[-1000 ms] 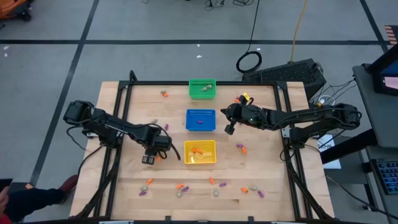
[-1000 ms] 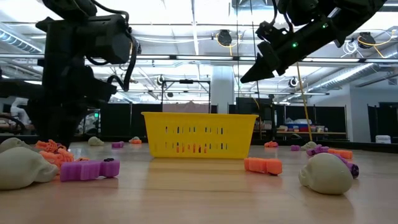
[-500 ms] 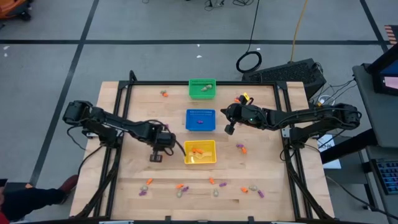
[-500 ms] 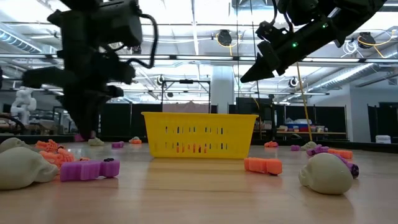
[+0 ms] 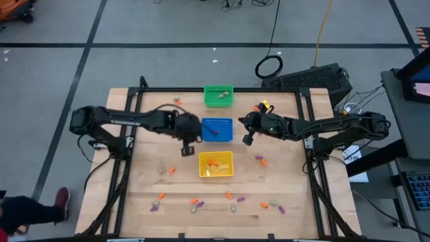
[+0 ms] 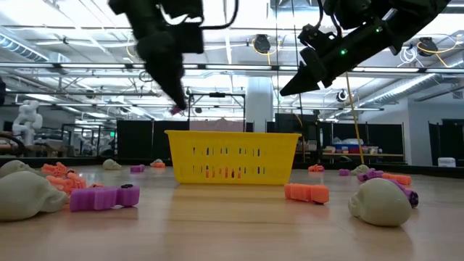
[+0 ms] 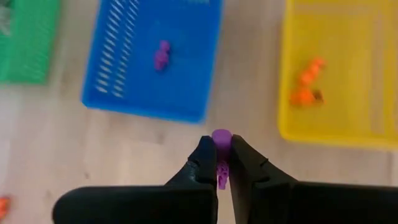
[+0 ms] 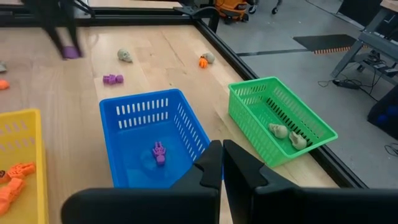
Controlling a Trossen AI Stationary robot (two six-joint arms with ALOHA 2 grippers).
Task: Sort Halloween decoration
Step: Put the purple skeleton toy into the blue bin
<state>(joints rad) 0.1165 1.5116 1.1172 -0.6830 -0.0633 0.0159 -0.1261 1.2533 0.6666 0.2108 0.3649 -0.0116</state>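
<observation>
My left gripper (image 5: 187,149) hangs above the table between the blue basket (image 5: 216,129) and the yellow basket (image 5: 216,164), shut on a purple trinket (image 7: 221,136). The low view shows it high up (image 6: 176,109), above the yellow basket (image 6: 233,156). The blue basket (image 7: 155,62) holds one purple trinket (image 7: 163,55), and the yellow basket (image 7: 339,68) holds orange ones (image 7: 305,84). Pale skulls (image 8: 283,132) lie in the green basket (image 5: 219,95). My right gripper (image 5: 247,139) waits shut in the air, right of the blue basket. My left gripper pinches the purple trinket between its two fingertips (image 7: 205,152). The trinket's end (image 7: 221,134) sticks out past the tips, and more purple (image 7: 222,175) shows back in the gap. The fingers slant steeply down from the table's left. The trinket is lifted clear.
Loose orange, purple and pale trinkets lie along the near part of the table (image 5: 195,202) (image 5: 275,205). Others (image 5: 168,169) lie left of the yellow basket, right of it (image 5: 259,159) and near the far edge (image 5: 177,101). Black rails (image 5: 127,134) border the table.
My left gripper has come up from the table left of the yellow basket with the purple trinket. It has swung toward the far edge and the right, toward the blue basket. The trinket is now lifted clear.
</observation>
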